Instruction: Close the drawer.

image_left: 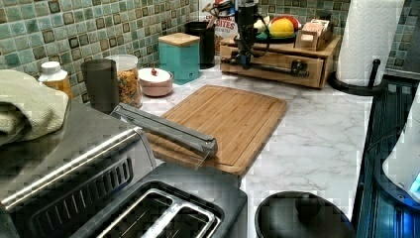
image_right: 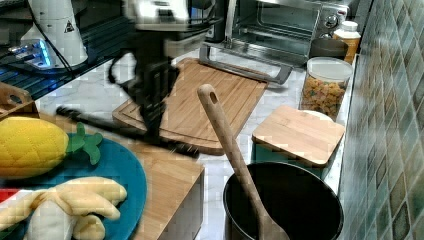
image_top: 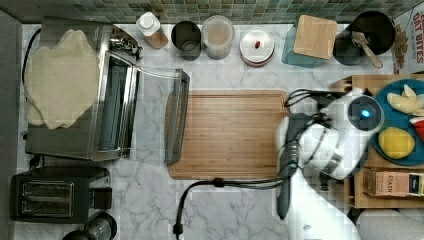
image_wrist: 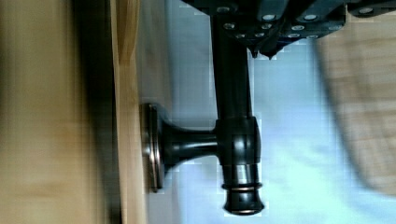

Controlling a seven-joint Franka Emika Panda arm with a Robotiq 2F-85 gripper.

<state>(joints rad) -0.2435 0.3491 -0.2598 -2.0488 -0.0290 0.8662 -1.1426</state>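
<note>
The drawer (image_left: 277, 63) is the light-wood front of the low stand (image_left: 327, 47) at the back of the left view, with a long dark bar handle (image_left: 267, 66) across it. My gripper (image_left: 245, 55) hangs at the handle's left end in the left view. In the wrist view the handle (image_wrist: 236, 140) runs up under the gripper (image_wrist: 261, 28), and a dark gap shows behind the drawer front (image_wrist: 126, 70). From the top view the handle (image_top: 285, 195) lies left of the stand, with the gripper (image_top: 292, 131) at its upper end.
A cutting board (image_top: 227, 132) lies mid-counter, with the toaster oven's open door (image_top: 175, 117) over its left edge in the top view. A blue plate of toy fruit (image_top: 400, 122) tops the stand. Jars, a teal box (image_top: 312, 40) and a black pot (image_top: 367, 35) line the tiled wall.
</note>
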